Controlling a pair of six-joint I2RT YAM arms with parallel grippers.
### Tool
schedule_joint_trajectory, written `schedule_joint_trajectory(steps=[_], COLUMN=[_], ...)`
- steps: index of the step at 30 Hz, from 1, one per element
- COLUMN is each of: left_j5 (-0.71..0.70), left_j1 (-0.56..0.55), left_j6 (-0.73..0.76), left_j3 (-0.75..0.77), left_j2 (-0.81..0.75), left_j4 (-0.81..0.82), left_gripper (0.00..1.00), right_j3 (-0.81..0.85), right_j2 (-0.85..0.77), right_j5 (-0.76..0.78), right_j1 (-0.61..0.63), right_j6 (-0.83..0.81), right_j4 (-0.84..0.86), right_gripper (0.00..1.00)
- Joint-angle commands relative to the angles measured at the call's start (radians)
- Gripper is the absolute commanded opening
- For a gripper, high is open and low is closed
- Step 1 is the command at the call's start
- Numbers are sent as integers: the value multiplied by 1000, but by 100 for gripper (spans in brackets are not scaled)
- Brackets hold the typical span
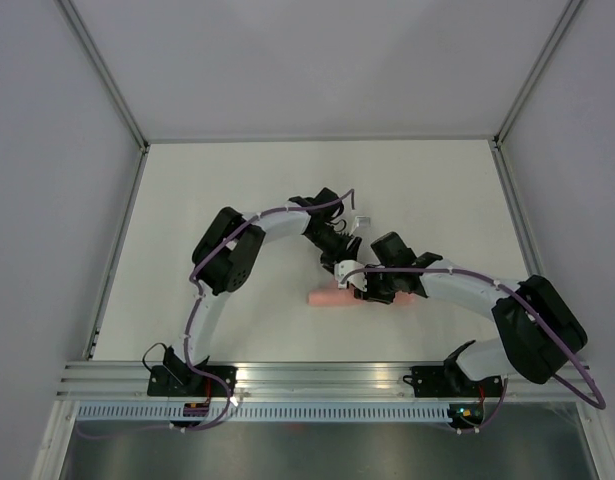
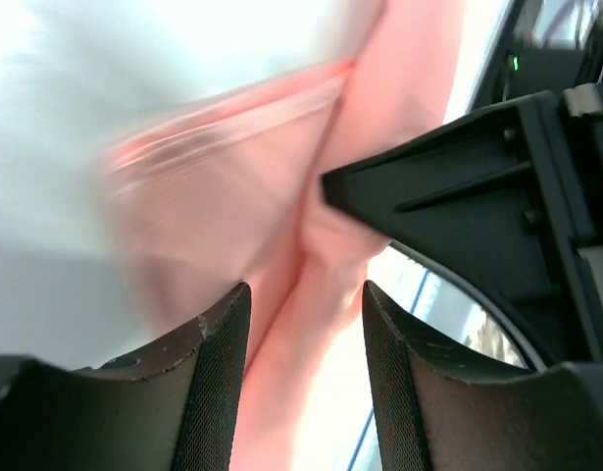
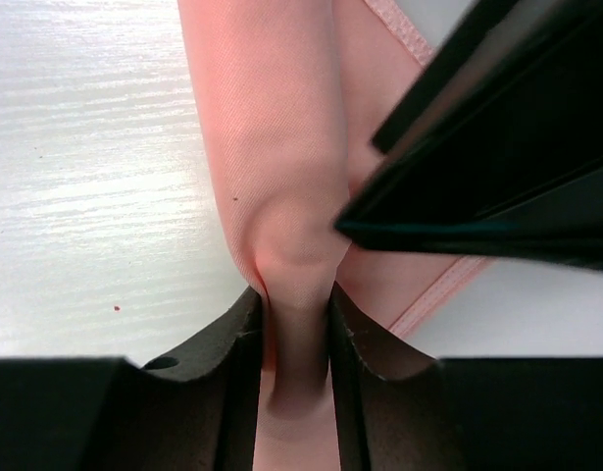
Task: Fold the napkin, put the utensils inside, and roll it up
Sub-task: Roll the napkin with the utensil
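The salmon-pink napkin [image 1: 328,297] lies as a slim roll on the white table, near the middle front. Both grippers meet over its middle part. My right gripper [image 1: 373,289] is shut on a pinched fold of the napkin [image 3: 281,147]; its jaws [image 3: 297,334] squeeze the cloth between them. My left gripper [image 1: 349,271] comes in from behind, open, with the napkin [image 2: 281,226] lying between its spread jaws [image 2: 306,363] and touching only the left finger [image 2: 218,383]. No utensils show in any view.
The black body of my right gripper [image 2: 477,186] fills the upper right of the left wrist view. A finger of my left gripper [image 3: 497,147] crosses the upper right of the right wrist view. Grey enclosure walls [image 1: 47,150] and an aluminium rail [image 1: 287,375] bound the table [image 1: 237,190].
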Motion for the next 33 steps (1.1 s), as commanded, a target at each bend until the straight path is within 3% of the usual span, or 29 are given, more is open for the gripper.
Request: schedule_joint_trajectory(steps=[1, 9, 13, 16, 24, 27, 33], left_j5=[-59, -202, -329, -455, -595, -656, -913], left_j1=[48, 146, 184, 187, 169, 116, -150], left_j6=[-114, -266, -308, -318, -325, -240, 39], left_j3=[-33, -194, -372, -501, -875, -950, -1009], left_j2=[-122, -335, -513, -637, -910, -976, -1012], left_j4=[127, 349, 516, 634, 989, 1038, 1064], left_gripper=[55, 53, 52, 52, 52, 54, 59], right_j3=[62, 254, 389, 472, 639, 668, 743], right_j2=[57, 248, 397, 503, 710, 746, 819], right_j5=[-96, -254, -322, -343, -379, -382, -397], right_j1=[-38, -136, -193, -229, -265, -267, -278], right_j6=[-42, -204, -318, -373, -453, -455, -464], right_j4=[-123, -407, -628, -717, -874, -891, -952], right_gripper=[21, 20, 20, 21, 21, 21, 21])
